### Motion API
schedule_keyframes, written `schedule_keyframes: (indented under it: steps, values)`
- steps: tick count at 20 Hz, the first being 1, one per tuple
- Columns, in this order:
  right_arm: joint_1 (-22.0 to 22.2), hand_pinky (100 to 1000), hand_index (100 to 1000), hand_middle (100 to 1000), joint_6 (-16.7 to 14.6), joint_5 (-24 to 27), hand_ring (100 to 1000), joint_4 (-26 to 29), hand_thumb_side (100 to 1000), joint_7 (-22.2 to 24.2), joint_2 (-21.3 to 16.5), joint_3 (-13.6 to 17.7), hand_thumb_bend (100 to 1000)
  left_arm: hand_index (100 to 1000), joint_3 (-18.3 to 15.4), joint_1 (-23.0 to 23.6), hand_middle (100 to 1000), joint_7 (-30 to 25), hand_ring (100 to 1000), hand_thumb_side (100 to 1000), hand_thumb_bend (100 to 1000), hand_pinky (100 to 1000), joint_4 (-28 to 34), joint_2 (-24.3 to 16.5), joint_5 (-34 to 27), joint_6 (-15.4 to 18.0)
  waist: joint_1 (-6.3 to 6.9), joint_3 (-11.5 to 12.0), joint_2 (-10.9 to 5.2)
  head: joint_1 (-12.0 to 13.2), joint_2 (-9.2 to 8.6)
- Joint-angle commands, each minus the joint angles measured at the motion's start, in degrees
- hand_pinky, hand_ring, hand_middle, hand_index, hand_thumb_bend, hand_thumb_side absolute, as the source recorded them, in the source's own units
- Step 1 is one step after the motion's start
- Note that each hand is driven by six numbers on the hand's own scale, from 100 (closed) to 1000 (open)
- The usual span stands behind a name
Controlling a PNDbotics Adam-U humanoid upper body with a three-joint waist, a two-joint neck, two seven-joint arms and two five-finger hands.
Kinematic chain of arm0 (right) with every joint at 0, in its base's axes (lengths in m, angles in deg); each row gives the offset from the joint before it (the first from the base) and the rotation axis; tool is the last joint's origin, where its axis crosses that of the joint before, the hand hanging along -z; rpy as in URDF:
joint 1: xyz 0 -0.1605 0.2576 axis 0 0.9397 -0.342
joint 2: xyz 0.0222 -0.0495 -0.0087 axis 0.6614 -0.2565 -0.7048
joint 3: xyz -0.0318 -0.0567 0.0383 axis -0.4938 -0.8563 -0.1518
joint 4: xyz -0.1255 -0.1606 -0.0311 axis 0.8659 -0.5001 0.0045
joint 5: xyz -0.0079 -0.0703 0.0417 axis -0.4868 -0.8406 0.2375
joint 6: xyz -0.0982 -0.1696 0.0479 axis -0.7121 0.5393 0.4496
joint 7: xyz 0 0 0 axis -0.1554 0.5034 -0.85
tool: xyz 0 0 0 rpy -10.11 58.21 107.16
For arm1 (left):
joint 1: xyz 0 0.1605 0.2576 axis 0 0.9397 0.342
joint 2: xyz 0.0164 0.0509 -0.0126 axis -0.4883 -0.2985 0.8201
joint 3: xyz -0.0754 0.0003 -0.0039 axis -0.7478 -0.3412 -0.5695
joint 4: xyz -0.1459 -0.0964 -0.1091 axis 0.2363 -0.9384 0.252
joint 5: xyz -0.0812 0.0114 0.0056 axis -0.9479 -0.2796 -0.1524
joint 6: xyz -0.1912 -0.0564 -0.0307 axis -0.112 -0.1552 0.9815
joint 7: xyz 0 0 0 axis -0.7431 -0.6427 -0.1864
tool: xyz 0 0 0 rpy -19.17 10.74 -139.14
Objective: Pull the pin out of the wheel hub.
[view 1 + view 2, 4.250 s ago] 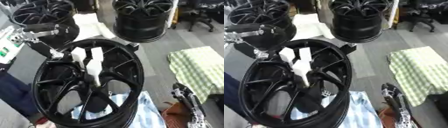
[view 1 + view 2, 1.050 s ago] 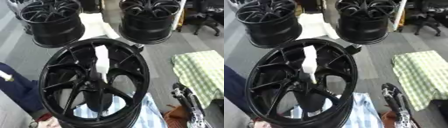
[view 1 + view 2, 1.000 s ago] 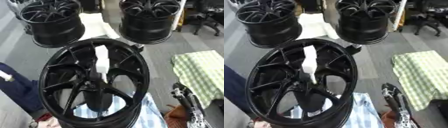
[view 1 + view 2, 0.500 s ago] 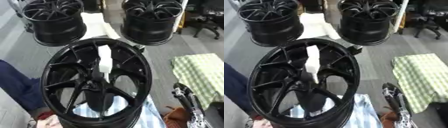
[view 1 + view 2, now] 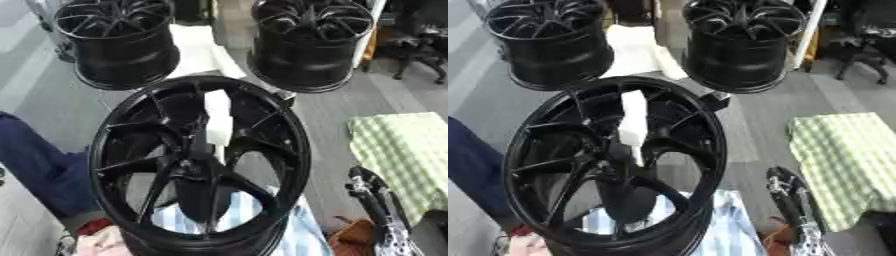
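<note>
A large black wheel (image 5: pixel 131 150) lies tilted in the middle of both views. Two white, block-headed pins stand out of it, rising from the hub (image 5: pixel 194 165) toward the far rim. No hand touches the pins or the wheel. My right hand (image 5: pixel 374 202) rests at the lower right, beside the wheel's rim, fingers up and relaxed, holding nothing. My left hand shows in neither view.
Two more black wheels (image 5: pixel 118 42) (image 5: pixel 308 42) stand at the back with a white cloth (image 5: pixel 197 47) between them. A green checked cloth (image 5: pixel 398 145) lies at the right. A striped blue cloth (image 5: pixel 728 225) lies under the front wheel. A dark blue garment (image 5: pixel 35 170) sits at the left.
My left hand, which was at the wheel's upper left rim 4.2 s ago, has left the view. The camera has tilted, bringing the back wheels further into the picture. The right hand has stayed put.
</note>
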Motion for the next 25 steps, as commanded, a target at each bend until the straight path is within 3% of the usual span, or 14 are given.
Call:
schedule_keyframes:
  steps: [1, 7, 25]
  values:
    - [-0.38, 726, 860, 725, 0.03, 0.4, 699, 1.1, 702, -0.03, -0.51, 0.14, 220, 795, 1.05, 0.04, 609, 3.83, 1000, 878, 100, 707, 1.37, 0.68, -1.48, -1.97, 0.03, -0.04, -0.22, 0.04, -0.15]
    - [-0.44, 725, 859, 725, 0.03, 0.26, 699, 1.07, 703, -0.01, -0.49, 0.11, 219, 792, 3.4, 0.12, 602, 7.59, 1000, 868, 100, 702, 1.23, 1.13, -4.43, -2.85, 0.02, -0.13, -0.18, -0.03, -0.15]
    - [-0.24, 725, 859, 725, 0.1, 0.03, 699, 1.11, 704, -0.14, -0.46, 0.21, 220, 793, 5.59, 0.19, 600, 5.09, 1000, 877, 100, 702, 3.54, 1.7, -10.16, -3.78, -0.12, -0.09, -0.12, 0.19, -0.15]
